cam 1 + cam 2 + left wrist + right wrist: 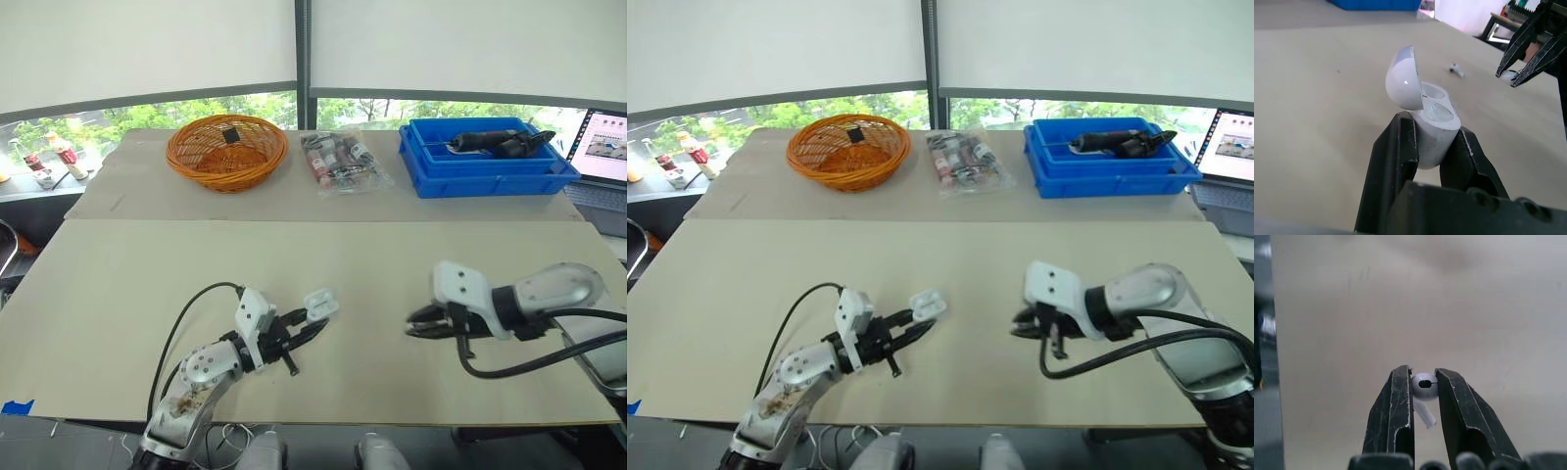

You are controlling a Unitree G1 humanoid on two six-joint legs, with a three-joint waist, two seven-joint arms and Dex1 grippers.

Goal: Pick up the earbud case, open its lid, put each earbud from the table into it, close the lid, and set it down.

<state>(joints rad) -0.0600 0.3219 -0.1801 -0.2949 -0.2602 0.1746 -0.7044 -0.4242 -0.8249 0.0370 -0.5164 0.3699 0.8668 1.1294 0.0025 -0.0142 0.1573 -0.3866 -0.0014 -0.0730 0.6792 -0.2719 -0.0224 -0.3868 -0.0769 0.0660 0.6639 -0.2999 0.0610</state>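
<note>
My left gripper (312, 325) is shut on the body of the white earbud case (1437, 115), holding it a little above the cardboard-covered table (323, 264). The case's lid (1403, 81) stands hinged open, and both sockets show. My right gripper (1422, 377) is shut on a white earbud (1424, 386), stem pointing down, just above the table to the right of the case (320, 305). A gap of bare table separates the two grippers. A second earbud (1456, 70) lies on the table beyond the case.
Along the far side of the table stand an orange wicker basket (226, 152), a clear bag of small items (341, 162) and a blue bin (487, 168) with a black tool (500, 143) in it. A laptop (600, 147) sits at the far right.
</note>
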